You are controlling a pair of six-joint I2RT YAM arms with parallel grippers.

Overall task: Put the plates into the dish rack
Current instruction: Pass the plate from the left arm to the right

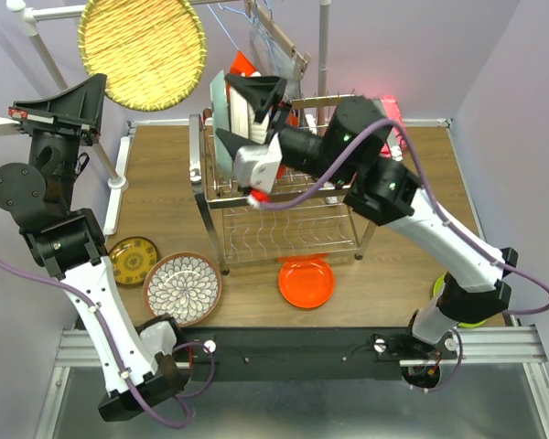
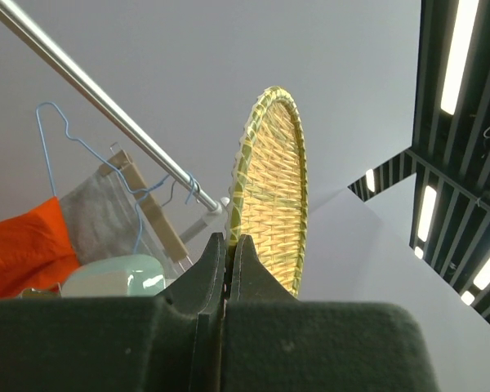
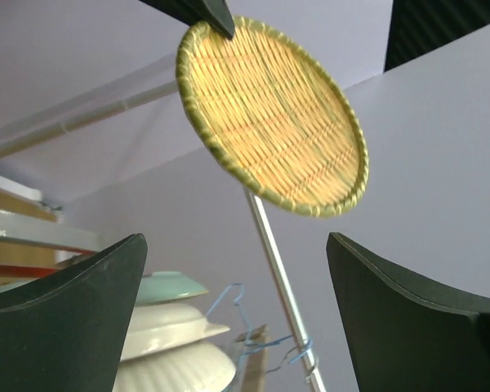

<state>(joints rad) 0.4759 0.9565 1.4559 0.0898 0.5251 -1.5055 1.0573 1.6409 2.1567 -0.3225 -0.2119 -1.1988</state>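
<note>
My left gripper (image 1: 96,85) is raised at the far left and shut on the rim of a tan woven plate (image 1: 142,50), which it holds up in the air. In the left wrist view my left gripper (image 2: 229,243) pinches this plate (image 2: 269,196) edge-on. My right gripper (image 1: 247,114) is open at the top left of the chrome dish rack (image 1: 284,224), next to a mint plate (image 1: 217,96) and white plates (image 1: 241,117) that stand in the rack. In the right wrist view my right gripper (image 3: 235,245) holds nothing; the mint plate (image 3: 167,287) and the tan plate (image 3: 269,114) show.
On the table lie an orange plate (image 1: 306,282) in front of the rack, a floral plate (image 1: 183,288) and a small yellow patterned plate (image 1: 134,260) at the left, and a lime green plate (image 1: 471,318) behind my right arm's base. A white clothes rail (image 1: 322,41) with hangers stands behind the rack.
</note>
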